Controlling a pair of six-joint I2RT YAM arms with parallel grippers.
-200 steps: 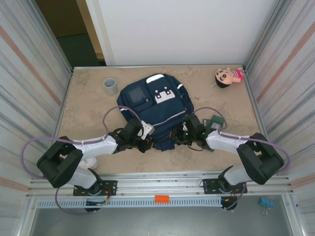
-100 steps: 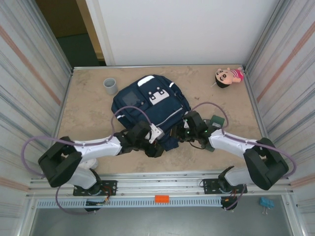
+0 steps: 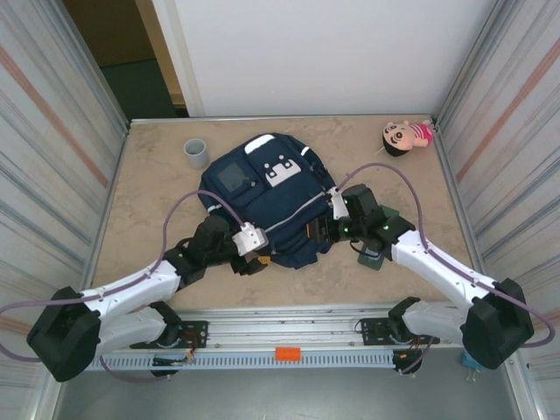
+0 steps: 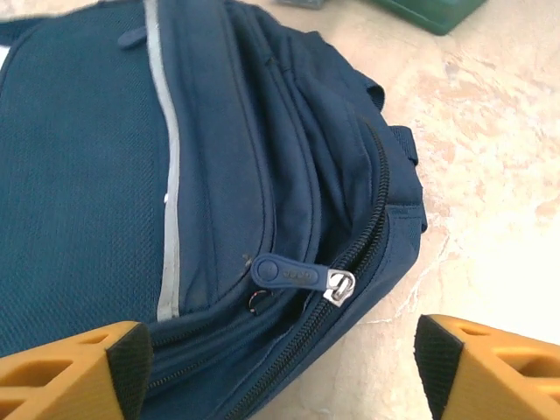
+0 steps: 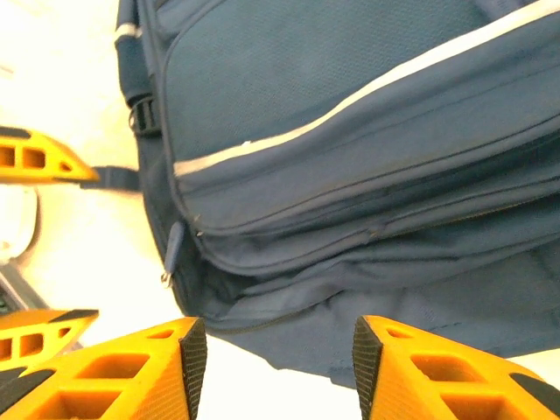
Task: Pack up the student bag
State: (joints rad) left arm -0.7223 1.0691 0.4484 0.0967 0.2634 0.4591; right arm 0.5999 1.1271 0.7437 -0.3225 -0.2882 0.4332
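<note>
Navy blue fabric backpack lies flat at table centre, zips apparently closed. Left claw and right claw are released and empty at its 6 o'clock edge. Dark-haired plush doll at 1 o'clock and small grey cup at 11 o'clock sit outside; packing looks barely begun.

Beige marbled tabletop — ribbed metal walls either side, white panel behind, evenly lit.
</note>
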